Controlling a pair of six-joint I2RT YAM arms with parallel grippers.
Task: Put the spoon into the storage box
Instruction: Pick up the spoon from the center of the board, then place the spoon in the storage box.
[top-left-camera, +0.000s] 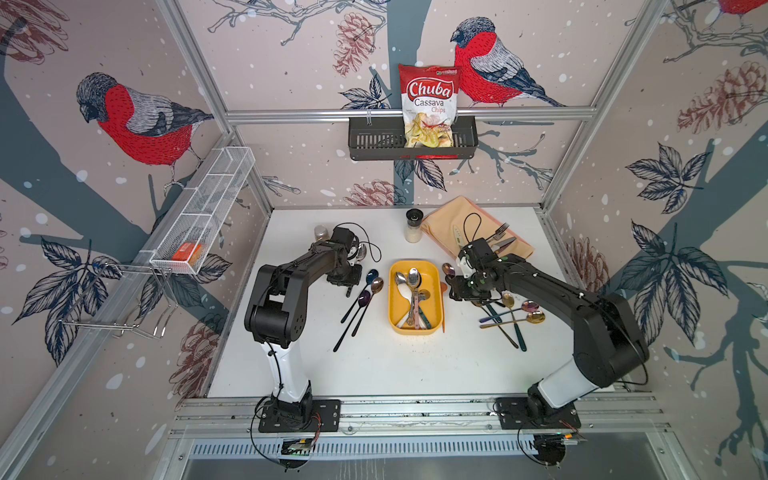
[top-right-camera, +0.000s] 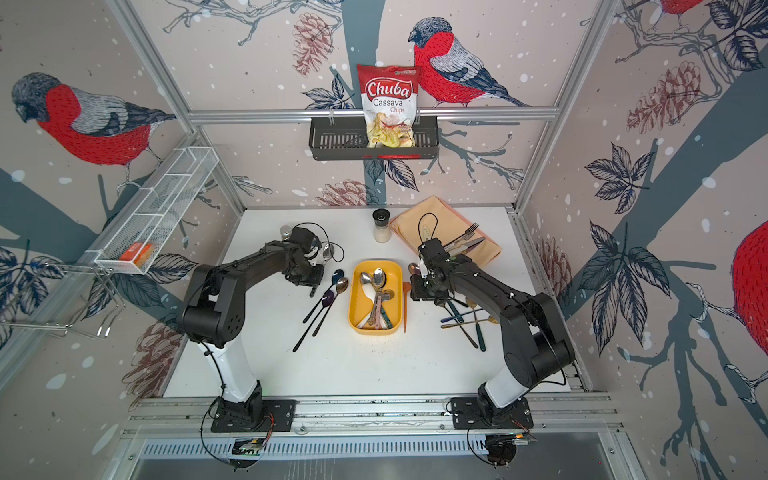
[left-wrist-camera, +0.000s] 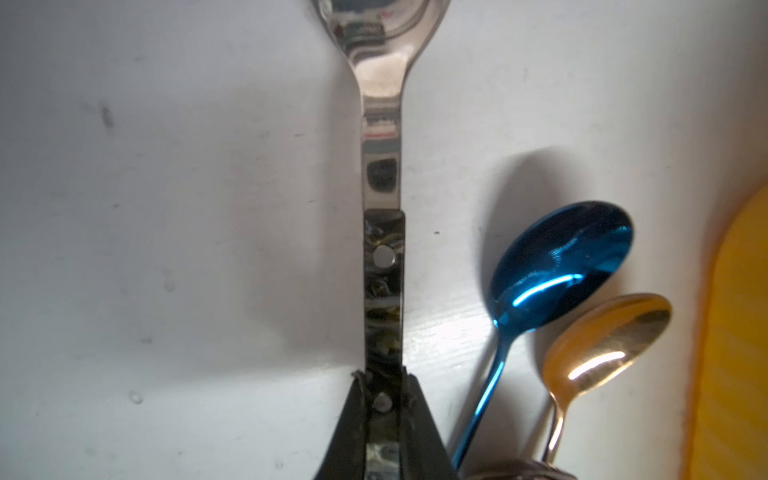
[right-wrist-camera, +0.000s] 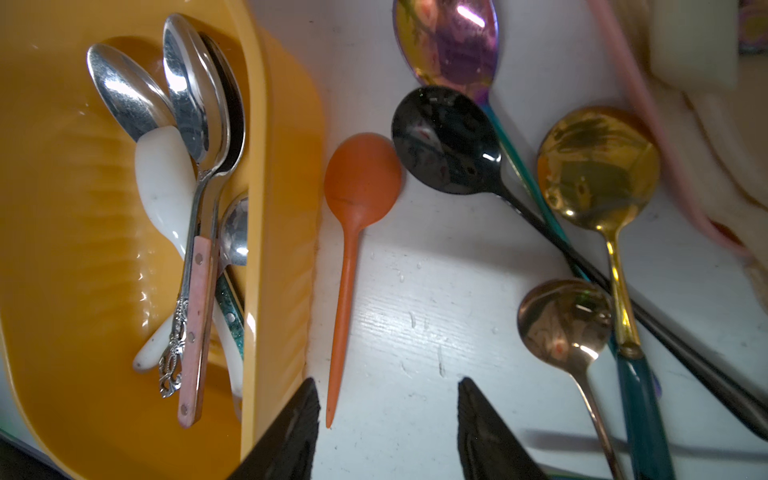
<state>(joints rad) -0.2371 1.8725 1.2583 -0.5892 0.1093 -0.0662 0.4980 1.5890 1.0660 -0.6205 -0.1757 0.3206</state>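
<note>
My left gripper (left-wrist-camera: 383, 384) is shut on the dark marbled handle of a steel spoon (left-wrist-camera: 381, 124), low over the white table left of the storage box. In both top views the gripper (top-left-camera: 348, 279) (top-right-camera: 312, 279) hides most of that spoon; its bowl (top-left-camera: 362, 250) shows beyond. The storage box, a yellow tray (top-left-camera: 392, 299) (top-right-camera: 352, 301) (right-wrist-camera: 62, 257), sits mid-table and holds several spoons. My right gripper (right-wrist-camera: 388, 401) (top-left-camera: 452, 291) stands open just right of the box. An orange plastic spoon (right-wrist-camera: 360, 178) (top-left-camera: 443, 309) lies along the box wall, its handle tip beside one finger.
Blue (left-wrist-camera: 561, 266), gold (left-wrist-camera: 606, 340) and purple (top-left-camera: 364, 297) spoons lie left of the box. Several coloured spoons (top-left-camera: 513, 316) are piled right of it. Behind stand a shaker (top-left-camera: 414, 226) and a peach cloth (top-left-camera: 453, 216) bearing a fork. A jar (top-left-camera: 321, 232) stands behind my left arm.
</note>
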